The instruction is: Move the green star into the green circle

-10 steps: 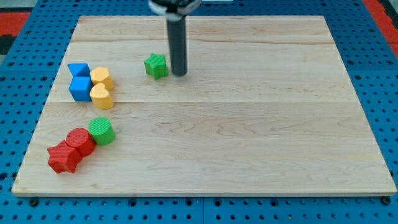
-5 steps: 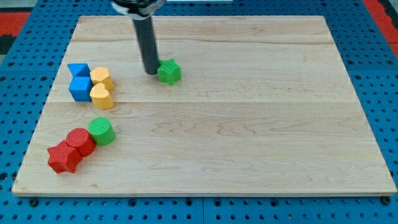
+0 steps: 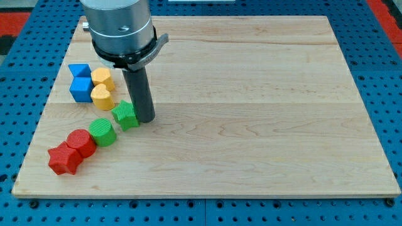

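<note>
The green star (image 3: 126, 115) lies on the wooden board (image 3: 251, 125), left of centre. My tip (image 3: 146, 118) touches its right side. The green circle (image 3: 102, 132), a short green cylinder, stands just below and left of the star, with a very narrow gap or light contact between them; I cannot tell which. The rod rises from the tip to the arm's grey wrist (image 3: 119, 28) at the view's top.
A red cylinder (image 3: 80, 142) touches the green circle's lower left, with a red star-like block beyond the cylinder. Two blue blocks (image 3: 80, 83) and two yellow blocks (image 3: 102, 88) cluster above the star at the left. Blue pegboard (image 3: 19, 75) surrounds the board.
The green star has moved down and left from the upper middle of the board to beside the green circle. My tip moved down with it and now stands on its right side.
</note>
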Tool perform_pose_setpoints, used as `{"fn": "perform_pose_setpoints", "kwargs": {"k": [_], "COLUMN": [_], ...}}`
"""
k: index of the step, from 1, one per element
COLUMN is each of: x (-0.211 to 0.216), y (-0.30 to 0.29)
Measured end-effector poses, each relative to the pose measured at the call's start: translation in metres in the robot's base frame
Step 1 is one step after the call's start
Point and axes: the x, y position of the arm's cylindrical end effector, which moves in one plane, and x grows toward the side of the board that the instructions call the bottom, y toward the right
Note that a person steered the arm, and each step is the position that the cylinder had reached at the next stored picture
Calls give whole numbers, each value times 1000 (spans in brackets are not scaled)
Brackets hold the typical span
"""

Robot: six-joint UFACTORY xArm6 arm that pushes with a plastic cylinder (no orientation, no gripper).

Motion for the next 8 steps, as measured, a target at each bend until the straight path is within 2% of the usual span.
{"fn": "perform_pose_setpoints", "kwargs": {"k": [1,2,5,6,8], "x": [-51,-74,-7,-2,60], "y": [9,-22,-11,-10,-21]}}
